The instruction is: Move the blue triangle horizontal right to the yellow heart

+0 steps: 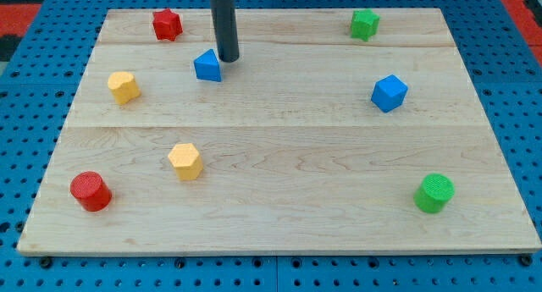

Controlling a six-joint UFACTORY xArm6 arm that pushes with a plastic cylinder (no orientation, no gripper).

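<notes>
The blue triangle (207, 66) lies in the upper left part of the wooden board (279, 207). My tip (227, 59) stands just to its right and slightly above, close to or touching its edge. The yellow heart (124, 86) lies to the view's left of the triangle, a little lower. A second yellow block (185, 161), hexagon-like, lies lower down at the left.
A red star-like block (167, 24) sits at the top left. A red cylinder (90, 191) sits at the bottom left. A blue cube (389, 93) lies at the right. A green block (365, 24) sits at the top right, a green cylinder (434, 193) at the bottom right.
</notes>
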